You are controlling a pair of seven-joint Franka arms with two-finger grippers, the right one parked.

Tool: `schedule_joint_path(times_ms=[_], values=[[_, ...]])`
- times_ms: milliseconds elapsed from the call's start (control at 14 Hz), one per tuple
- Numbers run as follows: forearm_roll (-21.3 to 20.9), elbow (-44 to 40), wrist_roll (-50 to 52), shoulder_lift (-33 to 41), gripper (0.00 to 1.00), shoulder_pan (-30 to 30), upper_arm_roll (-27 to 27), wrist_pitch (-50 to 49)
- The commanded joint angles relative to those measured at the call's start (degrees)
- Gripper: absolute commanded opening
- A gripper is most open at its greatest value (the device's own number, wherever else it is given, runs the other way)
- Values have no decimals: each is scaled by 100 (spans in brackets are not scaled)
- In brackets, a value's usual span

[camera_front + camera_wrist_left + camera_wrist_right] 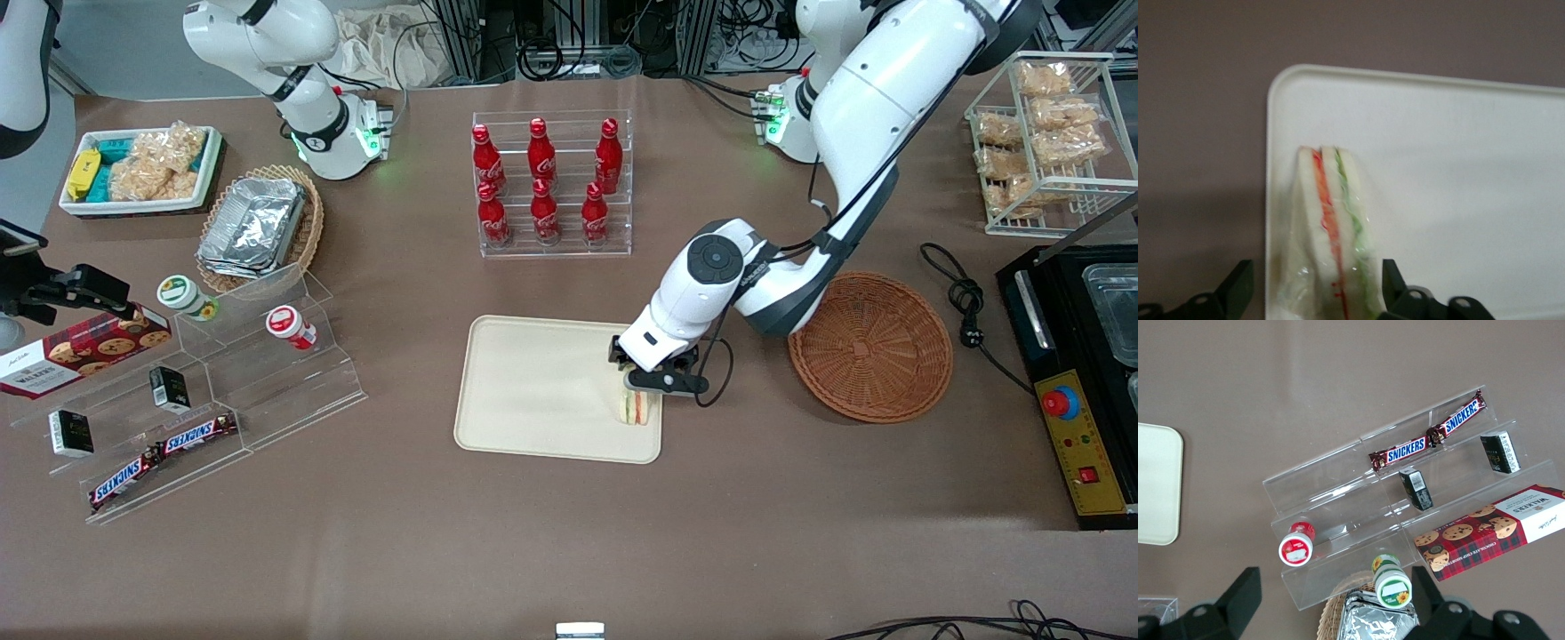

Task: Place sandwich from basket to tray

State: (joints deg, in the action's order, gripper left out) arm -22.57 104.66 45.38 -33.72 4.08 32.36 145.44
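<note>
The sandwich (636, 407), a clear-wrapped white wedge with orange and green layers, stands on edge on the cream tray (533, 391), by the middle of the tray edge nearest the basket. My left gripper (656, 382) is just above it and open, one finger on each side. In the left wrist view the sandwich (1331, 220) sits between the dark fingers (1238, 287) with a gap on one side, close to the rim of the tray (1458, 167). The reddish-brown wicker basket (876, 347) is empty, toward the working arm's end.
An acrylic rack of red cola bottles (551, 187) stands farther from the camera than the tray. A tan wicker basket of foil containers (258, 227), a tiered acrylic shelf of snacks (204, 391) and a white snack bin (138, 169) lie toward the parked arm's end. A black appliance (1085, 373) lies beside the basket.
</note>
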Motion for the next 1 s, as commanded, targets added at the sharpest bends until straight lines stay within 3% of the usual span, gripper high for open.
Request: schedule_joint_path(times_ms=[0,214,429,571,714,929], values=[[-37,142,112,970,99,-432,68,-1023],[357,265,7,1621,100,-812,279,-1515],[1628,152,-1411,2508,100,-1049,201,-3095],[2219,-146,-2258,2896,100,-902,-524,-3958],[2327,-314,-2611,3229,100,-454,-1421,-4461],[2336,-306,-3095,3845,100,-277,-2170,-5145]])
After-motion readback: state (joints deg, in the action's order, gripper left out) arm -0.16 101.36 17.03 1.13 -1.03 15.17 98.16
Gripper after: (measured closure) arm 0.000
